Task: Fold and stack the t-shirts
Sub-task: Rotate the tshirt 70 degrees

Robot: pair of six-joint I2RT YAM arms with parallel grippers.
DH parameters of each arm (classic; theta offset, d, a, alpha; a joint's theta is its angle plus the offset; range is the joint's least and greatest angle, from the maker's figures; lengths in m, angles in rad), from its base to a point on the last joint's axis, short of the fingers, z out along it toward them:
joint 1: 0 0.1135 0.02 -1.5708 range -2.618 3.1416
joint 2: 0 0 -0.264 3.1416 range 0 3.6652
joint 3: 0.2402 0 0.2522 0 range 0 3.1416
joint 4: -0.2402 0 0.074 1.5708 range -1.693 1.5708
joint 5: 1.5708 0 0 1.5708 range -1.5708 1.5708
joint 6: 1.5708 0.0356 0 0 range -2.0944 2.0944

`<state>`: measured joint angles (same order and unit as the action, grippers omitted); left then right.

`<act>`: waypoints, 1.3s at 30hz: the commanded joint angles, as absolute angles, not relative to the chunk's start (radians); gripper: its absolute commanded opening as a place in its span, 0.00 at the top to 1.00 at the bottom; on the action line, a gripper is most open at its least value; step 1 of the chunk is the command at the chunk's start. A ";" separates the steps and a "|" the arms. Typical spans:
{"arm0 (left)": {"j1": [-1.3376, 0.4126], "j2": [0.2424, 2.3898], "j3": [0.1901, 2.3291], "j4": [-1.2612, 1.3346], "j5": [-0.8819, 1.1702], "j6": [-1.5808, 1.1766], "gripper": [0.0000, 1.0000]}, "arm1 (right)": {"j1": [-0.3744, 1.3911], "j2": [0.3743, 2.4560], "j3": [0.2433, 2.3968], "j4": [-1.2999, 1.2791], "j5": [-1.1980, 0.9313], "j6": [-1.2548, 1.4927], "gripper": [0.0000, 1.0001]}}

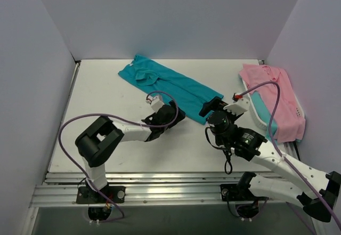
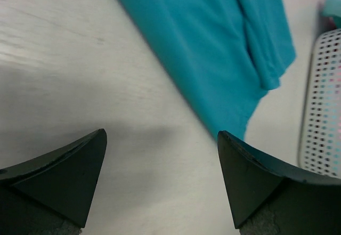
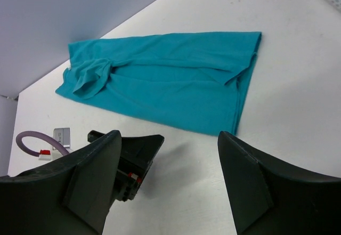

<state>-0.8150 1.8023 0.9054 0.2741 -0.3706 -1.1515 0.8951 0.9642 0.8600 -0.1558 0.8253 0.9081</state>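
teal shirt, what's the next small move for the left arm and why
Probably ease the left end effector forward to the near edge of the teal shirt and close. Its jaws are open over bare table, short of the cloth; the shirt is a long strip, not yet folded across.

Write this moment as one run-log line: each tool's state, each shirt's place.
left tool: open, empty, near teal shirt | right tool: open, empty | teal shirt: flat on table | pink shirt: right edge
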 commanded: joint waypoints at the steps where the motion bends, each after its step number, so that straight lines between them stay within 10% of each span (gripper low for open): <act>1: -0.856 1.894 1.014 0.387 -0.393 -1.273 0.06 | 0.908 0.904 0.891 -0.337 0.971 0.994 0.31; 14: -0.908 2.154 1.258 0.351 -0.327 -1.339 0.04 | 0.917 0.752 0.908 -0.479 1.069 0.996 0.31; 18: -0.904 2.195 1.299 0.356 -0.301 -1.315 0.31 | 0.917 0.759 0.908 -0.477 1.081 0.991 0.31; 23: -0.894 2.232 1.315 0.391 -0.256 -1.302 0.96 | 0.917 0.762 0.896 -0.468 1.092 0.991 0.31; 32: -0.832 2.125 1.145 0.477 -0.215 -1.230 0.98 | 0.917 0.793 0.871 -0.411 1.066 0.974 0.31; 39: -0.663 1.731 0.624 0.442 -0.284 -1.203 0.98 | 0.928 0.906 0.825 -0.205 0.947 0.928 0.31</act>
